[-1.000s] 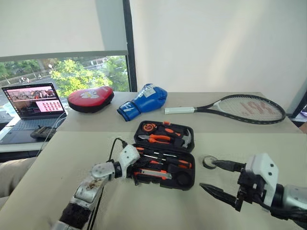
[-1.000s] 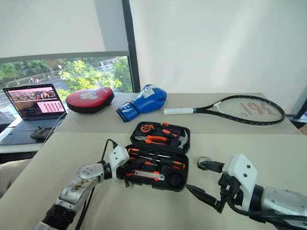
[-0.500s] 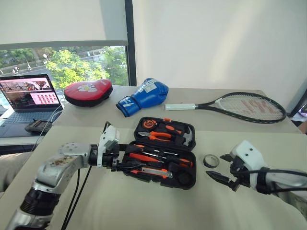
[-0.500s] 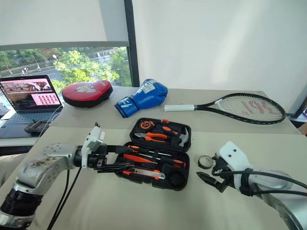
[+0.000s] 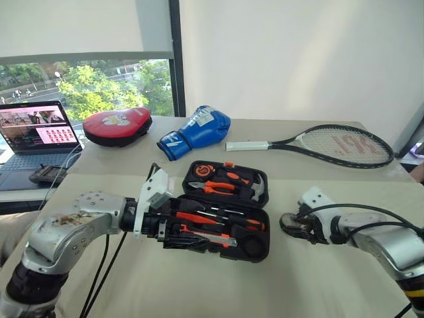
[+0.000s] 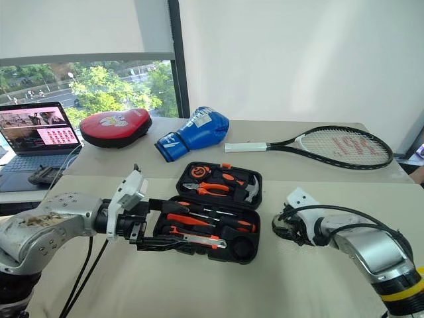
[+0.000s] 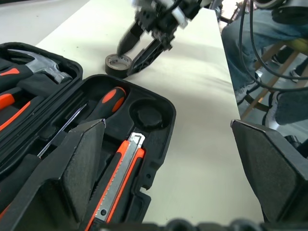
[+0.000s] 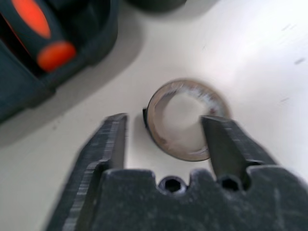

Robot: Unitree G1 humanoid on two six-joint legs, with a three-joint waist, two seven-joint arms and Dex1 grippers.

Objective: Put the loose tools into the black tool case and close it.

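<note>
The black tool case (image 5: 262,218) lies open in the middle of the table, with screwdrivers (image 7: 108,101), an orange utility knife (image 7: 120,178), pliers and a hammer in its recesses. A round recess (image 7: 147,115) in it is empty. My left gripper (image 6: 179,226) hovers open over the case's left end, holding nothing. The black tape roll (image 8: 185,118) lies flat on the table just right of the case. My right gripper (image 8: 164,119) is down at the roll, one finger outside with a gap, the other over its far rim.
At the back of the table lie a tennis racket (image 5: 338,144), a blue boxing glove (image 5: 195,132) and a red pad (image 5: 118,126). A laptop (image 5: 40,136) sits on a side desk at the left. A seated person's legs (image 7: 260,43) are beyond the table's left edge.
My left gripper has opened and lifted back from the case. My right gripper has moved forward and down onto the tape roll, and its fingers have narrowed around it.
</note>
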